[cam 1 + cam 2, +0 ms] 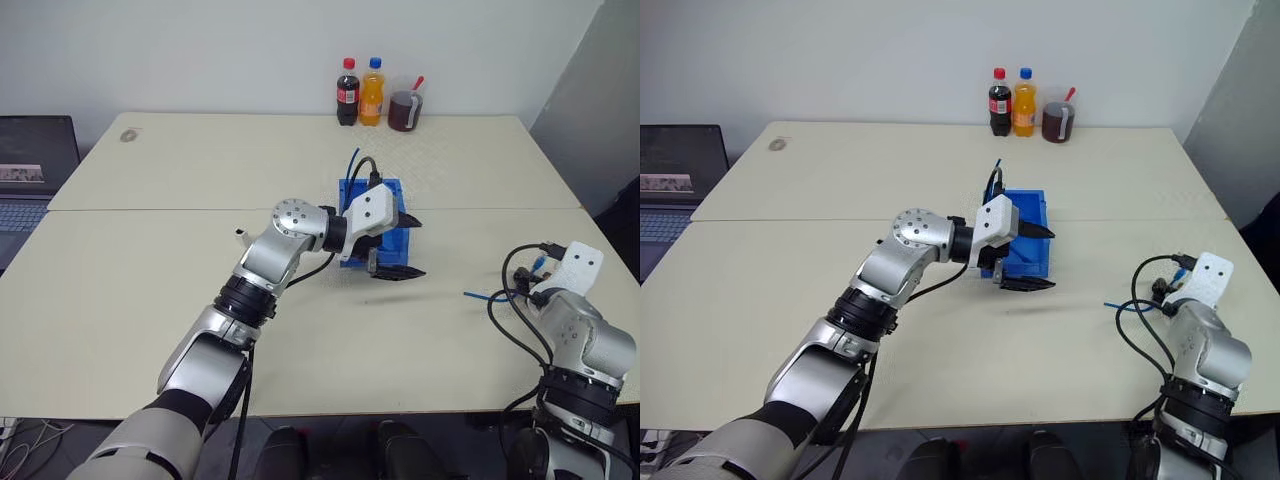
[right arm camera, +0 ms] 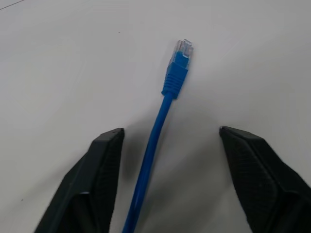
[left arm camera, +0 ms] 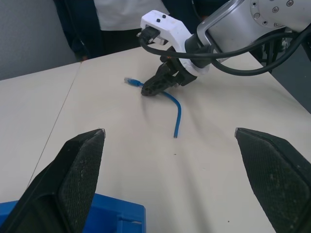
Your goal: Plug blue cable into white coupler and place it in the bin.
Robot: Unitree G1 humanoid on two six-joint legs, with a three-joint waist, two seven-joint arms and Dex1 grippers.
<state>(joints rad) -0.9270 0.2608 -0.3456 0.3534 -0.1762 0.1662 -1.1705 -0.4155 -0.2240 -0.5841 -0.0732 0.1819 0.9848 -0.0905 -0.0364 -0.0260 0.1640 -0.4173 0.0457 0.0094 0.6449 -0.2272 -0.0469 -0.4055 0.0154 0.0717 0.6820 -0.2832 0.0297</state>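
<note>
A: In the head views, where is each tool?

B: The left tool point(image 1: 392, 247) hangs over the front lip of the bin point(image 1: 352, 192), and its two black fingers stand wide apart with nothing between them. The right tool point(image 3: 156, 86) is low at the worktop point(image 1: 150, 250), and the blue cable point(image 1: 488, 296) lies on the surface just beside it, well apart from the bin. The white coupler I cannot find with certainty.

A: And the left wrist view?

B: It looks past its own open fingers toward the right tool. That tool has its tips down on the cable, near the plug end. The clear plug pokes out beyond the tips, and the rest of the cord curves away behind them.

A: The right wrist view?

B: The cable runs between the two fingers point(image 2: 99, 170), nearer to one finger than to the other. The fingers are still parted, and they do not touch the cord, so nothing is gripped yet. The plug lies beyond the fingertips.

A: How to do this step well?

B: I think the step is to grasp the cable. It is better to centre the cord between the fingers and close just behind the plug, so that the plug stays free for the coupler. The cord is thin, so it may slip sideways if the fingers close unevenly.
</note>
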